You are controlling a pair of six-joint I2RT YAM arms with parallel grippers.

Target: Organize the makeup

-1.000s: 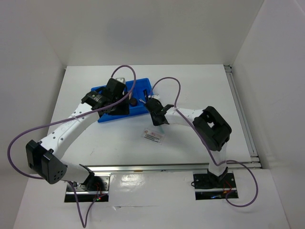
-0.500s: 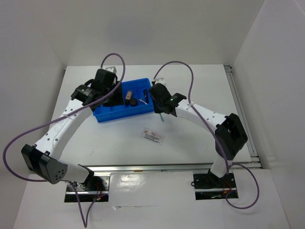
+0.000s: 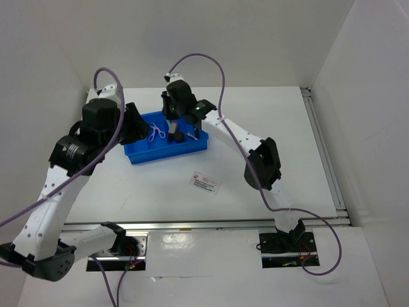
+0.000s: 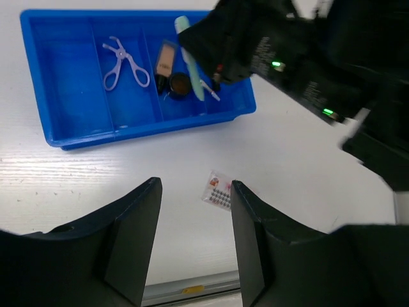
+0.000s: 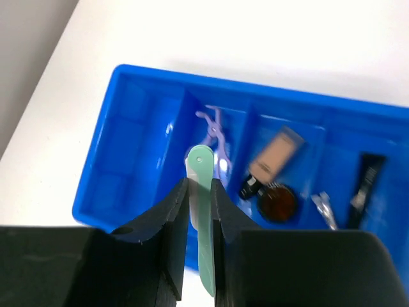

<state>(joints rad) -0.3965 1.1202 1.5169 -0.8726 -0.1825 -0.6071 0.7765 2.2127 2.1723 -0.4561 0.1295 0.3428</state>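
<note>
Right gripper [image 5: 199,192]: clamped on a green stick [image 5: 200,163], above the tray [image 5: 105,160].
Left gripper [image 4: 195,187]: fingers wide apart, nothing in them.
Sachet [image 3: 206,183]: on the table [image 3: 268,128], near the tray.
Tube [image 5: 276,153], jar [image 5: 276,201], loop [image 4: 121,62]: inside the tray.

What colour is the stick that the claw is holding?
The stick is pale mint green; the right wrist view shows it best.

Overhead plus both wrists, above blue tray [image 3: 167,154]
</note>
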